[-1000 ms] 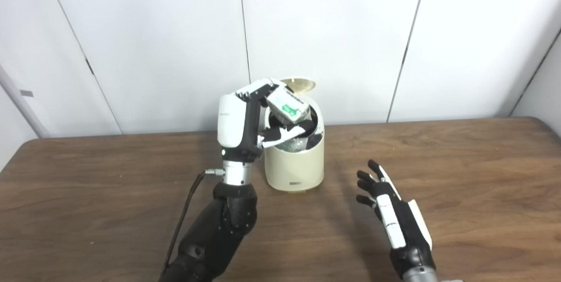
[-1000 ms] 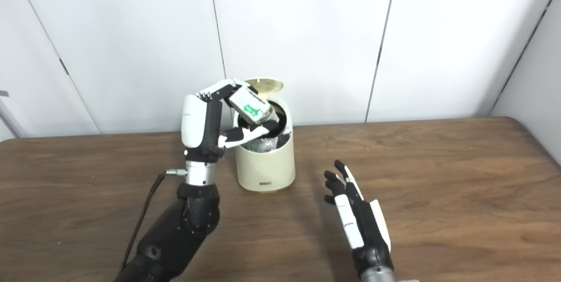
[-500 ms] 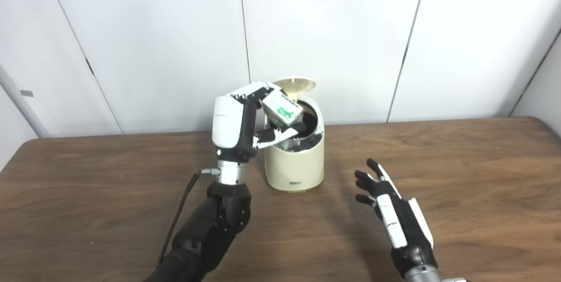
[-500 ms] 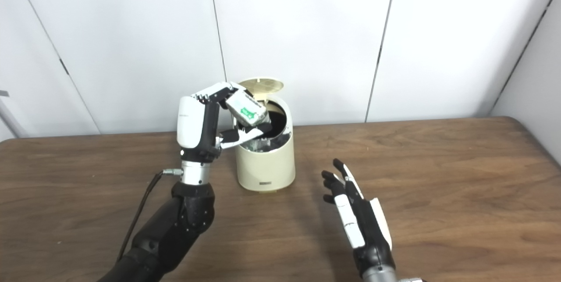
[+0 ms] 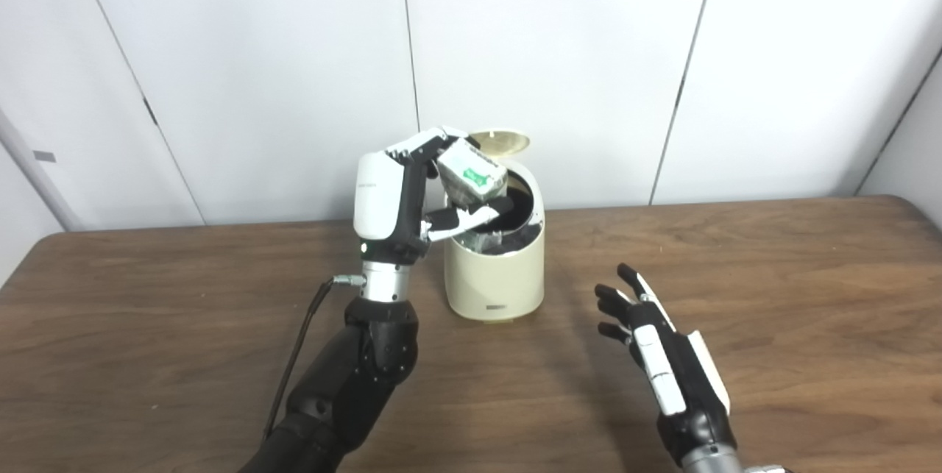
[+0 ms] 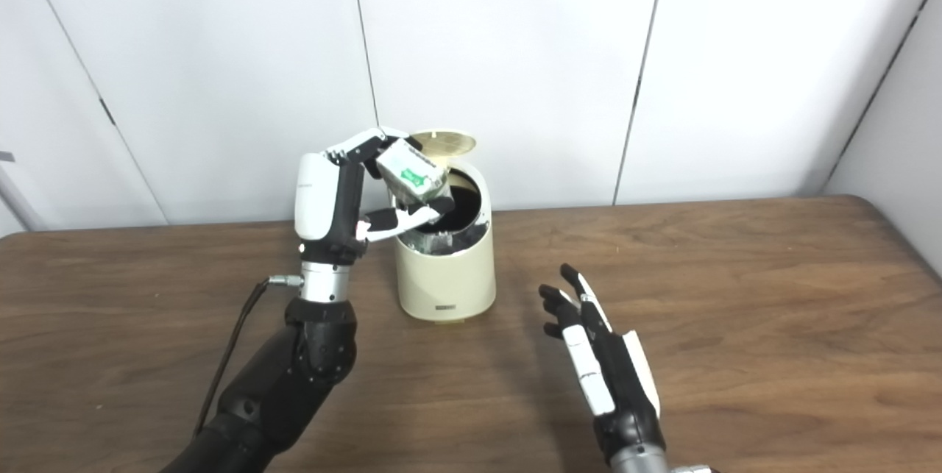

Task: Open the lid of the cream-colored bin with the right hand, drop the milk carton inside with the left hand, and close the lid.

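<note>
The cream-colored bin (image 5: 494, 274) stands at the middle of the wooden table with its round lid (image 5: 500, 140) swung up at the back. Its dark mouth shows some crumpled contents inside. My left hand (image 5: 401, 197) is raised beside the bin's left rim, shut on the milk carton (image 5: 471, 175), a white box with a green mark. The carton is tilted over the left part of the opening, above the rim. My right hand (image 5: 662, 363) hovers open over the table to the right of the bin, fingers spread and holding nothing.
White wall panels (image 5: 559, 54) rise behind the table. The table's far edge (image 5: 736, 201) runs just behind the bin. A black cable (image 5: 294, 355) hangs from my left wrist.
My left hand has drawn a little to the left and up with the carton, which is now less deep over the opening. The right hand has stayed nearly still.
</note>
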`<control>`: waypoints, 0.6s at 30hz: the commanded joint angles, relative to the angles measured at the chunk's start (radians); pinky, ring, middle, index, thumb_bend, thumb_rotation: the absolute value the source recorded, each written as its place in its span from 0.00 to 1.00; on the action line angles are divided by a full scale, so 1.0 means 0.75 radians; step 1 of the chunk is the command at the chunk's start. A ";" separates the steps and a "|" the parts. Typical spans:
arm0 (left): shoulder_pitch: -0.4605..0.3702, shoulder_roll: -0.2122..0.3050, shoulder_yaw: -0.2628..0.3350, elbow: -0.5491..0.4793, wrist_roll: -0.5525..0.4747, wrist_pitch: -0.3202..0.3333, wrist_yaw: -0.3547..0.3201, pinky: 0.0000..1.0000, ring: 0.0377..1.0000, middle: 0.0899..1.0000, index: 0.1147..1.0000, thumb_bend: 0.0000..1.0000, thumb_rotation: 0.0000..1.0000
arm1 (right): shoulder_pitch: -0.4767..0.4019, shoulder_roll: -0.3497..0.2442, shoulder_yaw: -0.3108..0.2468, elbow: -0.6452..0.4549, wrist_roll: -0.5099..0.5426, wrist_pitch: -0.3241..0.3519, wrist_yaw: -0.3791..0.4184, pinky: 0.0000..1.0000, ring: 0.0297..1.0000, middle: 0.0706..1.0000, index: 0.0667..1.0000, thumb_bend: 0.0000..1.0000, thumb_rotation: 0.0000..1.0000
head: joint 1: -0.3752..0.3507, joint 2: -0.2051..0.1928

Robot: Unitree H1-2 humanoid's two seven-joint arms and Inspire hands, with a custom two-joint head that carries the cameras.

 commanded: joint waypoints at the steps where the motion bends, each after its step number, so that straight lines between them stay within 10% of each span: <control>1: -0.050 -0.002 0.023 -0.062 0.026 -0.003 0.007 0.32 0.35 0.50 0.56 0.98 0.08 | -0.032 0.000 -0.001 -0.040 0.003 -0.024 0.005 0.80 0.85 0.83 0.95 0.54 0.97 | 0.000 0.002; 18: -0.011 -0.021 0.099 -0.149 0.045 0.116 -0.155 0.25 0.30 0.52 0.61 1.00 0.20 | -0.042 -0.010 0.007 -0.058 -0.037 -0.004 0.005 0.75 0.80 0.77 0.89 0.50 0.98 | -0.008 0.012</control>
